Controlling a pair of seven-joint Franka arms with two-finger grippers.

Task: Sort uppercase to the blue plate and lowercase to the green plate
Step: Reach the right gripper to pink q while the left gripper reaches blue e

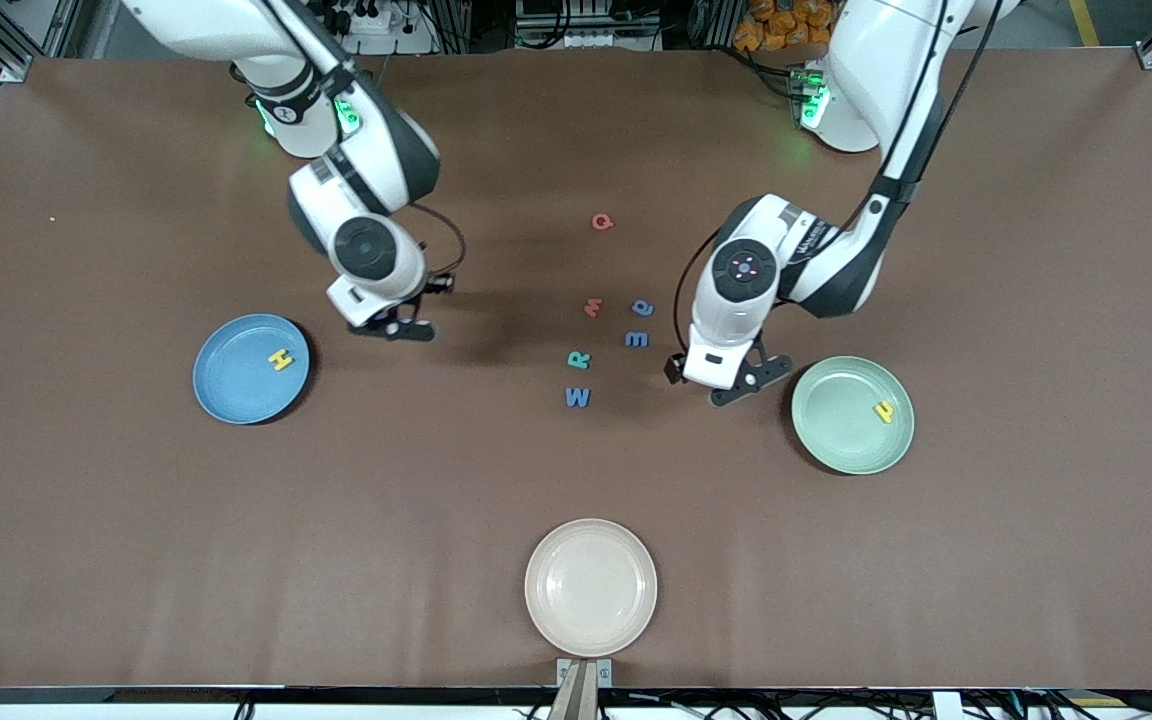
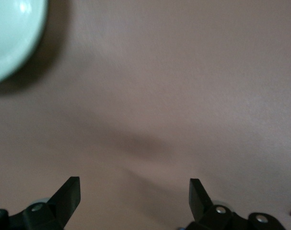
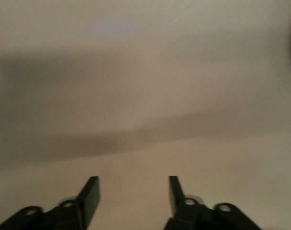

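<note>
The blue plate [image 1: 250, 368] holds the yellow H [image 1: 281, 360]. The green plate [image 1: 852, 414] holds the yellow y [image 1: 882, 411]; its rim also shows in the left wrist view [image 2: 11, 33]. On the table between the plates lie the red Q [image 1: 602, 221], red m [image 1: 593, 307], blue e-like letter [image 1: 642, 308], blue m [image 1: 637, 340], teal R [image 1: 578, 360] and blue W [image 1: 577, 398]. My left gripper [image 1: 748, 384] is open and empty over bare table beside the green plate. My right gripper [image 1: 404, 328] is open and empty over bare table beside the blue plate.
A beige plate [image 1: 590, 586] sits at the table edge nearest the front camera, with nothing on it. Brown table surface lies all around the plates and letters.
</note>
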